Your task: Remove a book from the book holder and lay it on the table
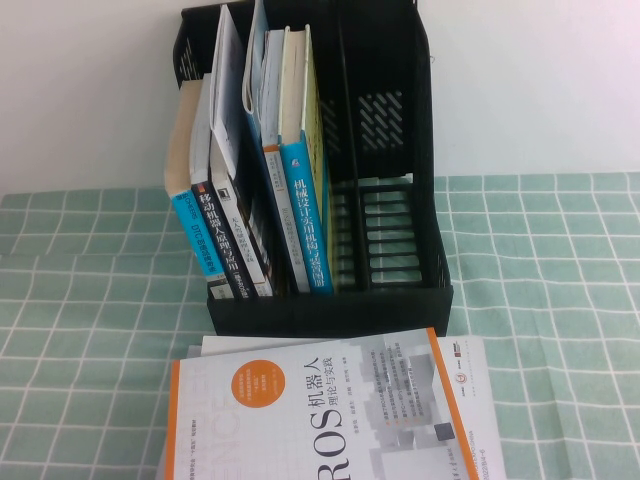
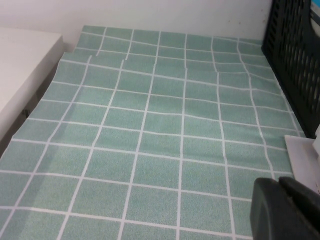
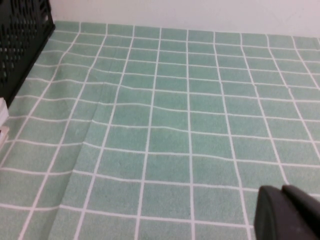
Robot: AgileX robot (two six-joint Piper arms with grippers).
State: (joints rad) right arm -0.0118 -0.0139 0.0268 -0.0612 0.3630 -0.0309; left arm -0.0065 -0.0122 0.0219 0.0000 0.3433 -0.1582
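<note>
A black book holder (image 1: 400, 180) stands at the back of the table. Its left compartments hold several upright books, among them a blue-spined one (image 1: 305, 215) and a black-spined one (image 1: 232, 235). The right compartments are empty. A white and orange ROS book (image 1: 330, 420) lies flat on a stack in front of the holder. Neither gripper shows in the high view. My left gripper (image 2: 278, 181) is shut and empty, over the cloth to the left of the holder (image 2: 295, 55). My right gripper (image 3: 281, 189) is shut and empty over the cloth to the right of the holder (image 3: 22, 40).
A green checked cloth (image 1: 540, 300) covers the table, with wrinkles (image 2: 220, 80) near the holder. A white wall (image 1: 540, 80) is behind. The cloth's left edge drops off beside a white surface (image 2: 25, 70). The flat stack's edge shows in both wrist views (image 2: 302, 160) (image 3: 2, 120).
</note>
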